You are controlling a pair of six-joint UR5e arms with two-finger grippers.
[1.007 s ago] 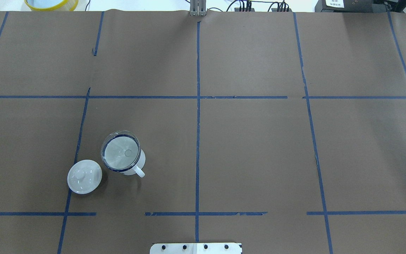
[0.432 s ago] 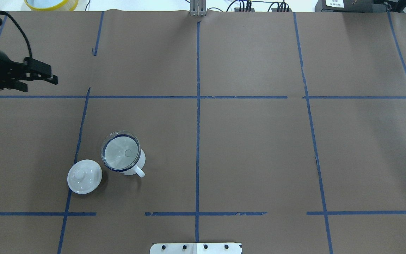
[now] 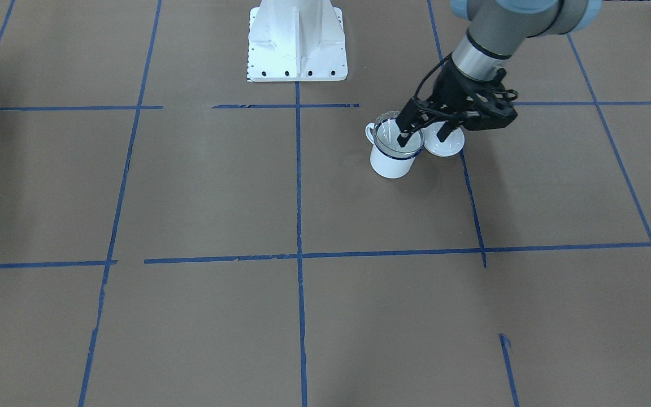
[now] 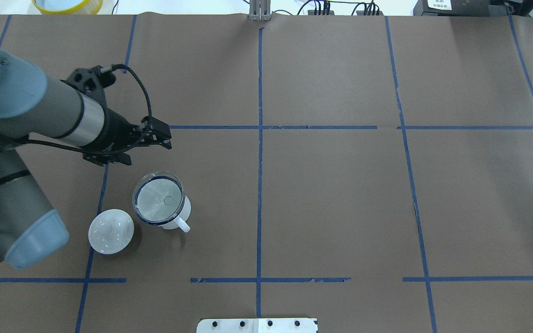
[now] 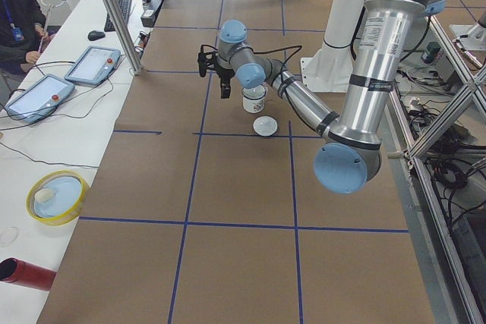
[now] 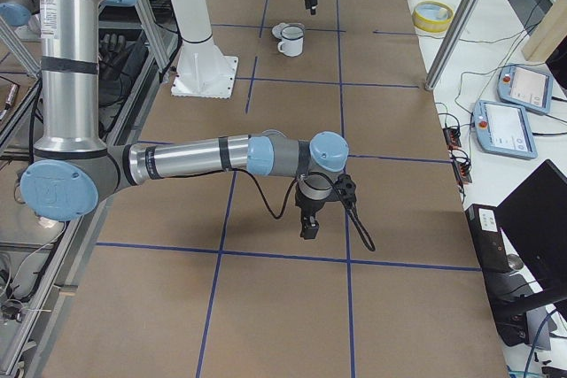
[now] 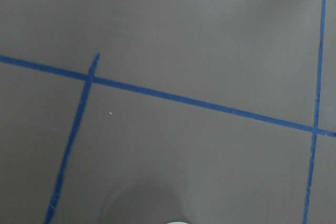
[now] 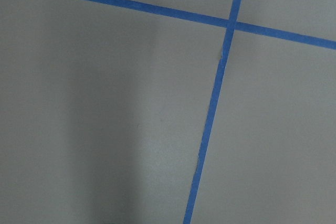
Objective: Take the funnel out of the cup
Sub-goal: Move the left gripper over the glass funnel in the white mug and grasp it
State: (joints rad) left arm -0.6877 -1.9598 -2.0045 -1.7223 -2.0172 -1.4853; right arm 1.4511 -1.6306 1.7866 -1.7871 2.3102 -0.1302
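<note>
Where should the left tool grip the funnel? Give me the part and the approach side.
Pinch the funnel by its wide top rim, likely one finger inside the cone, one outside: it stands proud of the cup. Come down from above at the rim's far side from the robot, clear of the lid and the handle.

surface (image 4: 331, 199): brown paper, wall to wall
tape (image 4: 259, 185): blue lines crossing in a grid, broken in places
lid (image 4: 111, 231): white, round, knobbed, sitting on one of the tape lines
dish (image 5: 56, 196): yellow rim, blue inside, a pale lump in it, on the white side bench
tablets (image 5: 93, 64): two on the bench, side by side, cables trailing off
red cylinder (image 5: 29, 275): lying at the bench's near end
keyboard (image 5: 121, 11): further along the bench, mouse (image 5: 96, 35) near it
person (image 5: 19, 17): dark top, at the bench's far side
</note>
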